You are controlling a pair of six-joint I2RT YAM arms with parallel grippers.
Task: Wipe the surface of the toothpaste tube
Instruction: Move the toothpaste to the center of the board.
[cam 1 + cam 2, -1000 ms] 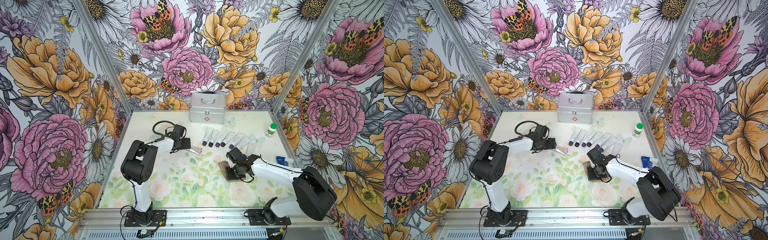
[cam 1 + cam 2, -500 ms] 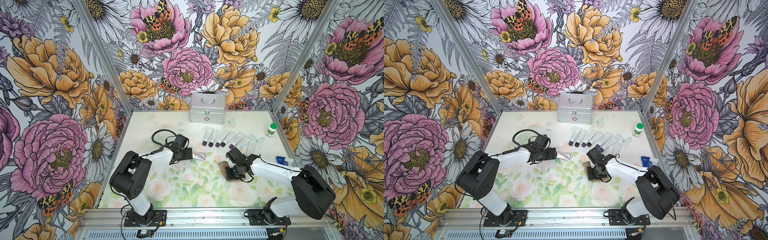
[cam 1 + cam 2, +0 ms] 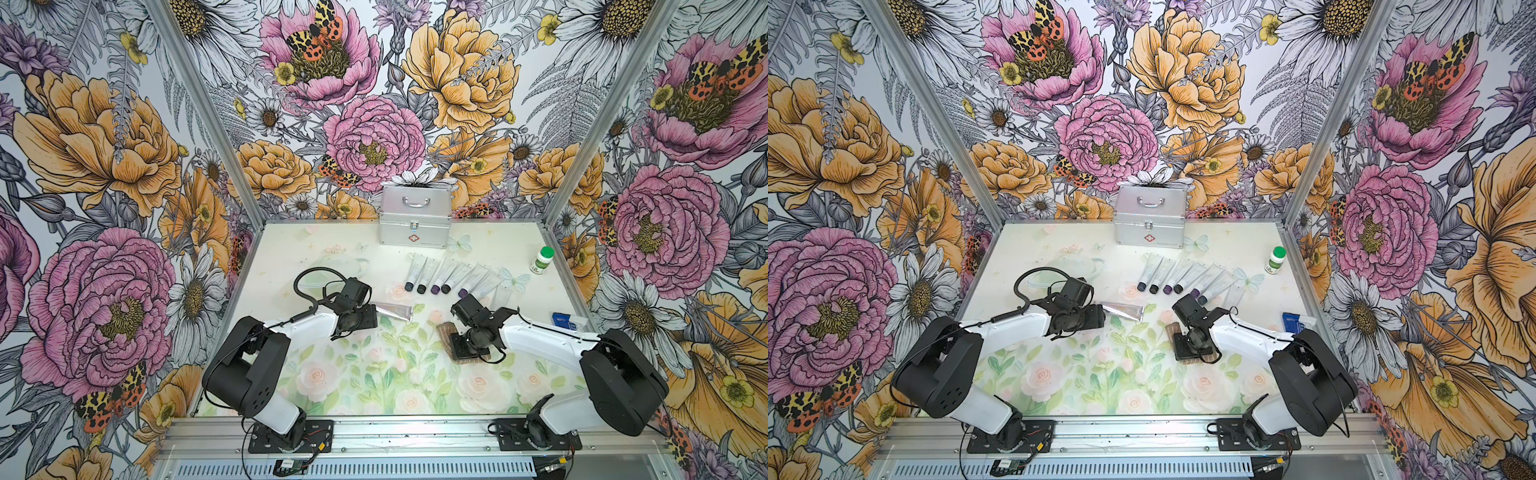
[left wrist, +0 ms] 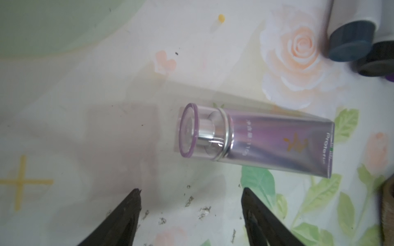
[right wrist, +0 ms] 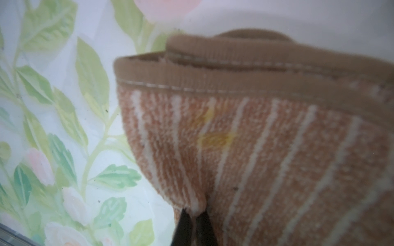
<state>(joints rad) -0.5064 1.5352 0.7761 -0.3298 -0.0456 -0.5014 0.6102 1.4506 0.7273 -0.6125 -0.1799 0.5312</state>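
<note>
Floral worktop [image 3: 332,374]: left tool [image 4: 191,190] gapes, empty, short of the toothpaste tube [image 4: 266,138]; right tool [image 5: 194,210] pinches the cloth [image 5: 255,149] (wiping not yet begun). Next, surely: grasp the tube.

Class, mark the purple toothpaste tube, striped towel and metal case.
purple toothpaste tube [image 4: 277,142]: left wrist view, middle of its body.
striped towel [image 5: 277,159]: right wrist view, striped face.
metal case [image 3: 395,230]: in a top view, front wall.
</note>
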